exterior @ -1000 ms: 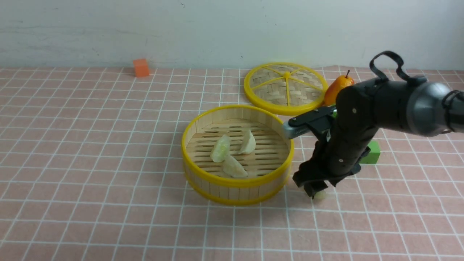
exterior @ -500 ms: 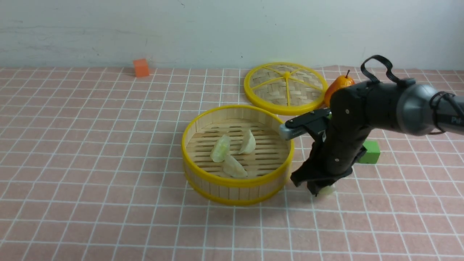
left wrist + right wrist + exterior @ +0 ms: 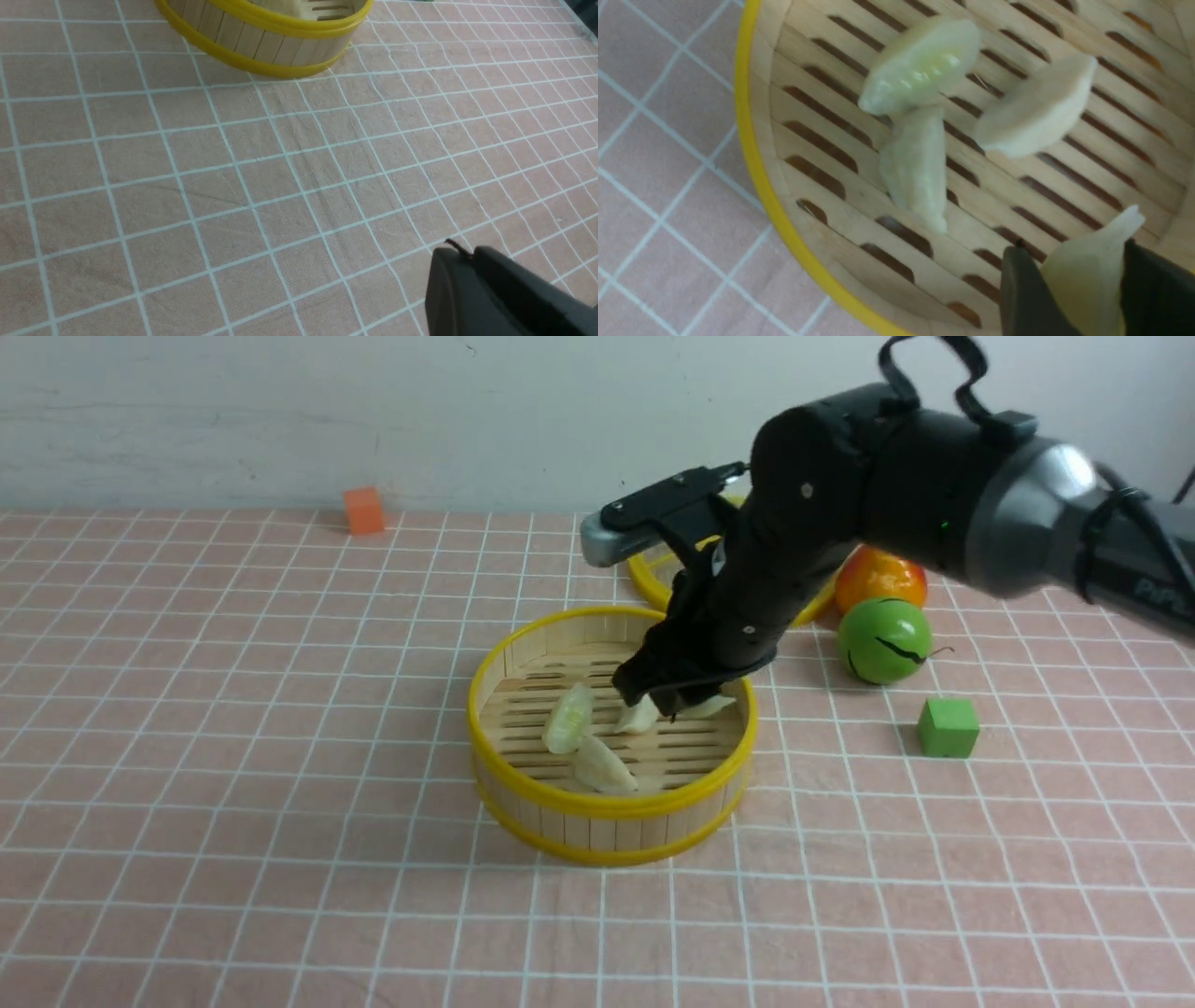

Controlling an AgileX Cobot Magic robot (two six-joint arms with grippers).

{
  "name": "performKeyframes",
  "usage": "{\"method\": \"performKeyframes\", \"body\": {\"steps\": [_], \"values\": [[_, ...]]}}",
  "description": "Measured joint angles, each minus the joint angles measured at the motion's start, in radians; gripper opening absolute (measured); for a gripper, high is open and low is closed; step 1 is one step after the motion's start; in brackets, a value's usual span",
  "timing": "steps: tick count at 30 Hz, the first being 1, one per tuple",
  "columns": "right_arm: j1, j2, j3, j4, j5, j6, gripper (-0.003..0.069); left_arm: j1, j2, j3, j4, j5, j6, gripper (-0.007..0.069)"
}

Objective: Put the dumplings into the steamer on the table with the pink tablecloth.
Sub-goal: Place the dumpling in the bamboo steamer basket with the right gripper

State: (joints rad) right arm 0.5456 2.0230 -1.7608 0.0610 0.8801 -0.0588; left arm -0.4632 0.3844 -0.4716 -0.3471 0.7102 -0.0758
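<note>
The steamer [image 3: 607, 826] stands mid-table on the pink tablecloth [image 3: 280, 756]. Three dumplings lie on its slat floor [image 3: 568, 719] [image 3: 602, 765] [image 3: 639, 719]. My right gripper [image 3: 688, 705] hangs over the steamer's right half, shut on a fourth dumpling [image 3: 711, 707]. The right wrist view shows that dumpling [image 3: 1087, 275] pinched between the dark fingers of the right gripper [image 3: 1083, 284], just above the slats, with the other three [image 3: 924, 63] [image 3: 915, 168] [image 3: 1036, 109] beyond it. My left gripper [image 3: 460, 256] is shut and empty, high over bare cloth, well away from the steamer [image 3: 261, 44].
The woven steamer lid [image 3: 653, 581] lies behind the steamer, mostly hidden by my right arm. An orange fruit [image 3: 878, 581], a green ball [image 3: 884, 639] and a green cube [image 3: 948, 726] sit to the right. An orange cube [image 3: 363, 511] is by the back wall.
My right gripper rose from the cloth right of the steamer, carrying the dumpling up and left over the rim. It now hangs inside the steamer. The three dumplings inside have not moved.
</note>
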Motion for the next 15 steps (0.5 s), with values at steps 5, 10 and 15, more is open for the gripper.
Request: {"method": "performKeyframes", "body": {"steps": [5, 10, 15], "values": [[0.003, 0.090, 0.000, -0.001, -0.069, 0.000, 0.0270, 0.000, 0.000, 0.000, 0.000, 0.007, 0.000, 0.0036], [0.003, 0.121, 0.000, -0.018, -0.078, 0.001, 0.0382, 0.000, 0.000, 0.000, 0.000, 0.039, 0.000, 0.0038], [0.003, 0.100, -0.042, -0.031, -0.003, 0.001, 0.0468, 0.000, 0.000, 0.000, 0.000, 0.048, 0.000, 0.0040]]}}
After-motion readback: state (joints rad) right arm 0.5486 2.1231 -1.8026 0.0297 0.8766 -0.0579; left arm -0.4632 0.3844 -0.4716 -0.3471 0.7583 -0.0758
